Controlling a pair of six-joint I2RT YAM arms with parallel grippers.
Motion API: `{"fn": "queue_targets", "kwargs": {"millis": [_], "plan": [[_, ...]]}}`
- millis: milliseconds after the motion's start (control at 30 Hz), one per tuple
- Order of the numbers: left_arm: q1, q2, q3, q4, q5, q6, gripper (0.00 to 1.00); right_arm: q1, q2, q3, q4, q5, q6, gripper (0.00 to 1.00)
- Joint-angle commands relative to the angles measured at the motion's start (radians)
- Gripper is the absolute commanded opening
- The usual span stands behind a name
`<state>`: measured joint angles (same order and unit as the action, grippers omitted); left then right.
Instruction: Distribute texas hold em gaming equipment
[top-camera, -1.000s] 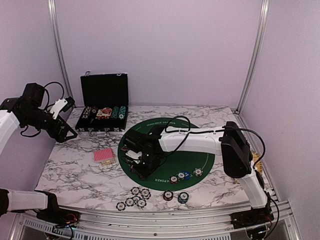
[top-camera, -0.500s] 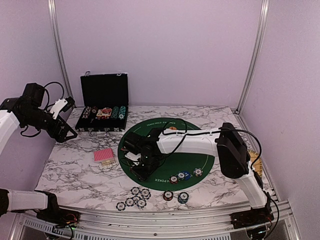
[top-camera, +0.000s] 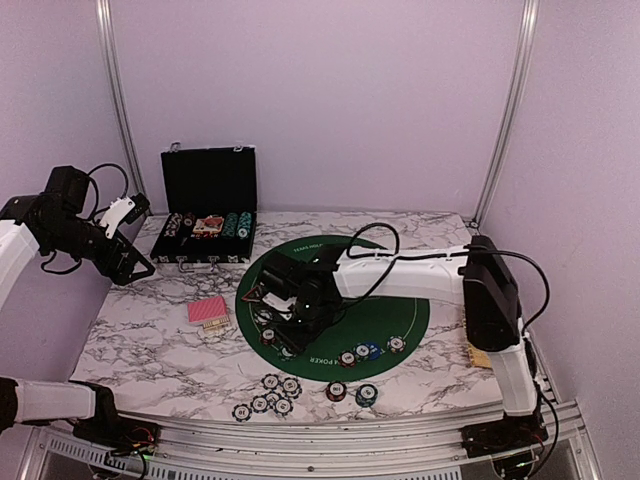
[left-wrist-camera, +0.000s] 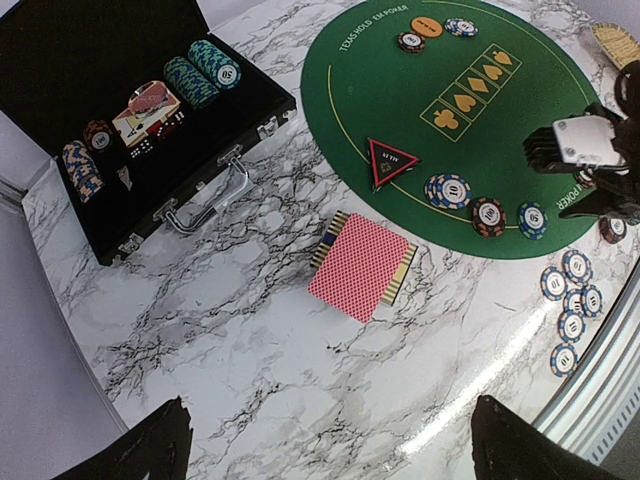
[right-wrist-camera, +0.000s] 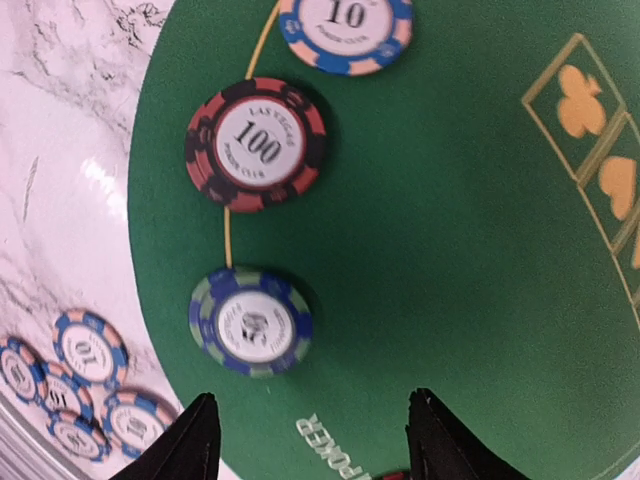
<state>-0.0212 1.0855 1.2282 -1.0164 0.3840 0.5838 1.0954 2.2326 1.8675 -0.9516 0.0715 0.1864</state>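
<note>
Hovering at the left edge of the green mat (top-camera: 385, 300) in the top view, the right end effector (top-camera: 288, 325) holds nothing. Left wrist: the left end effector (left-wrist-camera: 335, 440) is spread wide, with red-backed cards (left-wrist-camera: 362, 266) on the table (left-wrist-camera: 200, 330) beside the mat. Right wrist: fingers (right-wrist-camera: 195, 440) parted, a red chip (right-wrist-camera: 256, 144) on the mat.

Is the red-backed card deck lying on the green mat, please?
No, the red-backed card deck lies on the marble table, beside the green mat.
</note>
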Motion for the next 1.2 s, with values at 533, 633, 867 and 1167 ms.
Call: {"fn": "queue_targets", "kwargs": {"millis": [533, 633, 867, 1167], "plan": [[-0.004, 0.006, -0.004, -0.022, 0.019, -0.004, 0.99, 0.022, -0.588, -0.672, 0.022, -0.061, 0.195, 0.74], [-0.004, 0.002, -0.004, -0.022, 0.016, -0.003, 0.99, 0.022, -0.574, -0.685, 0.042, -0.104, 0.192, 0.74], [-0.003, 0.004, -0.008, -0.022, 0.015, -0.001, 0.99, 0.043, -0.538, -0.706, 0.078, -0.147, 0.181, 0.75], [-0.003, 0.006, -0.003, -0.021, 0.014, 0.000, 0.99, 0.054, -0.518, -0.732, 0.094, -0.137, 0.183, 0.72]]}}
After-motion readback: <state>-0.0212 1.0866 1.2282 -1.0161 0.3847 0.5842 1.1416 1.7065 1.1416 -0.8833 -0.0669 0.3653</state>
